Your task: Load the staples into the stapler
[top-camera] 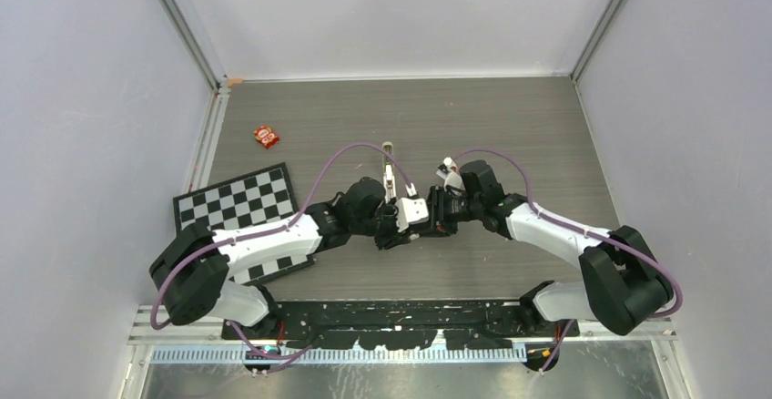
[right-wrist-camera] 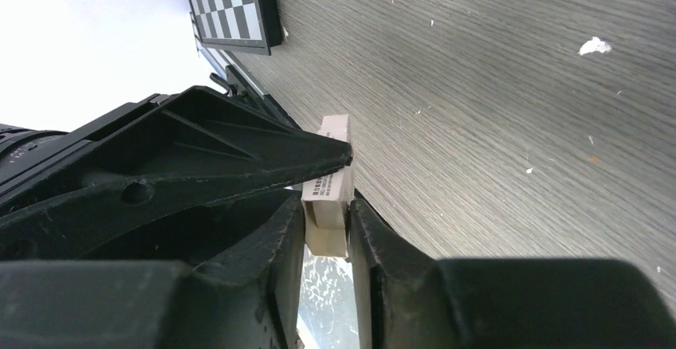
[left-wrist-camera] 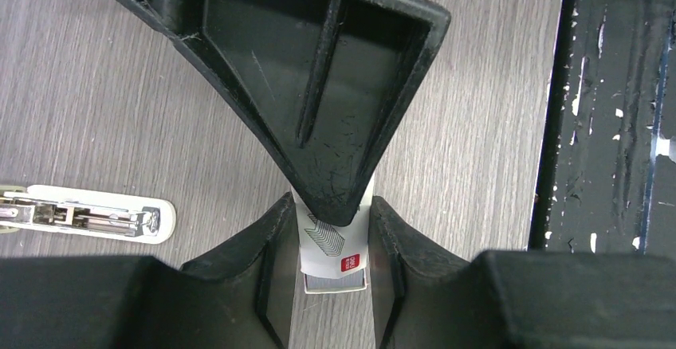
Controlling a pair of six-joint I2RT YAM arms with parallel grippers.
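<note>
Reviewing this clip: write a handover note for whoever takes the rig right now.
Left gripper: shut on the small white cardboard staple box with a red label.
Right gripper: shut on the same box, from across it.
Pale elongated stapler: lies apart on the grey wood-grain table, touched by neither gripper, its metal channel exposed.
Done: both arms hold the box.
Left: get a strip of staples out, seat it in the channel, close the stapler. No loose staples are visible yet.
</note>
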